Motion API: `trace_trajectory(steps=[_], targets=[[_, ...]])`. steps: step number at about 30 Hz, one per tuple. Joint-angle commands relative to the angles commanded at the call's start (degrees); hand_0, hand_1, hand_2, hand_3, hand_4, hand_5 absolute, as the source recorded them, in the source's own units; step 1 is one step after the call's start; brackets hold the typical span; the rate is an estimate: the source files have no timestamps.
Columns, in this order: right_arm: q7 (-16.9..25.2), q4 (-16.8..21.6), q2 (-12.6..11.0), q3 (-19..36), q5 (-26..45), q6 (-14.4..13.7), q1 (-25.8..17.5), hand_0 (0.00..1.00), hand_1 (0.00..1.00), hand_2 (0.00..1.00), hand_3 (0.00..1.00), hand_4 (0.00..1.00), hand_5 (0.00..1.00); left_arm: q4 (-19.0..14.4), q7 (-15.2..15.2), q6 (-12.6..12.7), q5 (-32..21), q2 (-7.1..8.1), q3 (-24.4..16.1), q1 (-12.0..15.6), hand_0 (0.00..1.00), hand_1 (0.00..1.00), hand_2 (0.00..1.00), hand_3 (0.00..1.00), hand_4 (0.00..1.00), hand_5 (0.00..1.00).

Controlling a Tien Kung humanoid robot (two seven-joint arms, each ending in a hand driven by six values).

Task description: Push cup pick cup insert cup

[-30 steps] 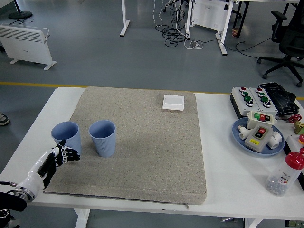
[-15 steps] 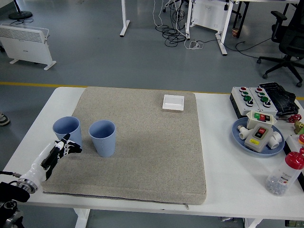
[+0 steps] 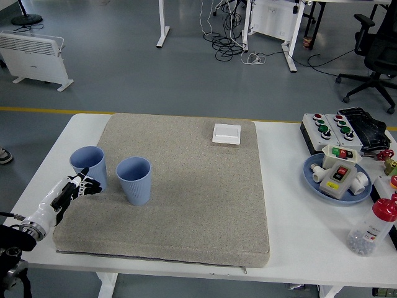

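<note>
Looking down, I saw my left hand (image 3: pixel 73 189), fingers loosely extended and holding nothing, just beside the left light-blue plastic cup (image 3: pixel 88 166) on the grey mat (image 3: pixel 186 198), with its twin cup (image 3: pixel 134 180) upright nearby.

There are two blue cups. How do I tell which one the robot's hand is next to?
Find the grey mat on the white table. Two blue cups stand near its left edge. It is the left cup, beside the left hand; the other cup stands farther right.
</note>
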Motion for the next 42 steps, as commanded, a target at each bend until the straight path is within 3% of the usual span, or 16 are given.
trace_trajectory(steps=[12, 17, 35, 42], targets=[[0.0, 0.0, 0.0, -0.2, 0.0, 0.0, 0.0, 0.725, 0.648, 0.647, 0.575, 0.12, 0.465, 6.5, -2.2, 0.1, -1.1, 0.6, 2.2, -4.3, 0.781, 0.567, 0.507, 0.469, 0.648, 0.998], [0.0, 0.0, 0.0, -0.3, 0.3, 0.0, 0.1, 0.725, 0.648, 0.647, 0.574, 0.12, 0.465, 7.4, -2.8, 0.0, -1.8, 0.66, 3.2, -5.3, 0.78, 0.567, 0.507, 0.469, 0.649, 0.998], [0.1, 0.0, 0.0, -1.0, 0.8, 0.1, 0.3, 0.725, 0.648, 0.647, 0.575, 0.12, 0.465, 15.5, -5.6, -0.6, -5.8, 0.79, 10.1, -12.1, 0.785, 0.567, 0.504, 0.465, 0.633, 0.998], [0.1, 0.0, 0.0, -1.1, 0.9, 0.1, 0.5, 0.724, 0.648, 0.647, 0.575, 0.12, 0.466, 16.3, -6.2, -0.6, -6.2, 0.42, 10.7, -13.5, 0.786, 0.566, 0.503, 0.463, 0.63, 0.998]])
